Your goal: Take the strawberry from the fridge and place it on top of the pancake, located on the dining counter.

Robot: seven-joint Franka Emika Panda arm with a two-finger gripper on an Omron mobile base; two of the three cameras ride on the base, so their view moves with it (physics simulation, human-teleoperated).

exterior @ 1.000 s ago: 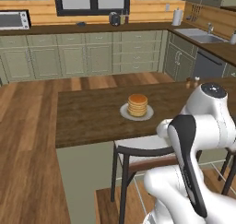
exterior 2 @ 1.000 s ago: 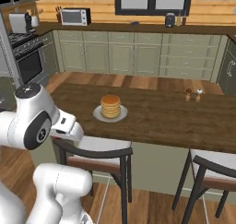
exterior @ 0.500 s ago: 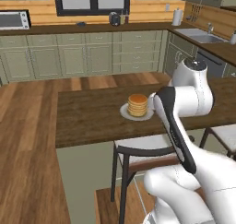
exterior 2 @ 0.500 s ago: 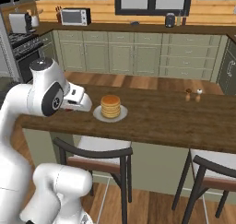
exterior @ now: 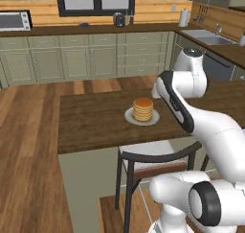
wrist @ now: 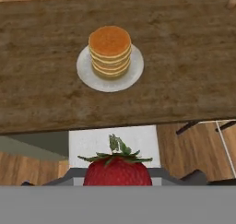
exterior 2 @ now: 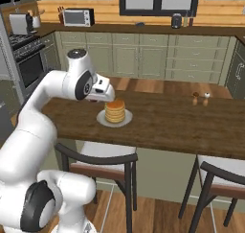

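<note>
My arm rises from the base, bends at the elbow and reaches forward, the forearm angled up. In the left base view the wrist sits at about two o'clock; in the right base view at about ten o'clock. My gripper [wrist: 117, 179] is closed on the strawberry [wrist: 117, 171], its leafy top pointing toward twelve o'clock in the hand view.

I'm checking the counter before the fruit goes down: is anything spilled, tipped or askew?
Nothing stands out. The pancake stack sits upright and centred on its plate on the dining counter, and the strawberry rides whole in the gripper.
</note>
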